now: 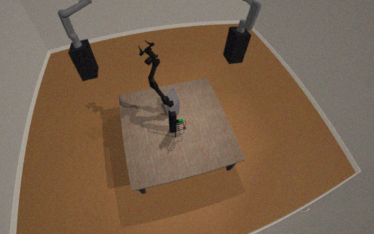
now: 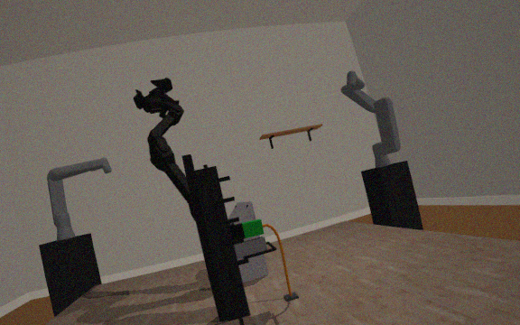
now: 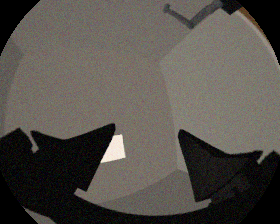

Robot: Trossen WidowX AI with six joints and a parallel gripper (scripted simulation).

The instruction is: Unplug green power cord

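We judge nothing done: the green plug sits in the upright black power strip, at three o'clock of it. Our gripper, jaws wide and empty, hangs high above at eleven o'clock.

Arm stretched up, away from table; gripper high, fingers apart, prob. empty.
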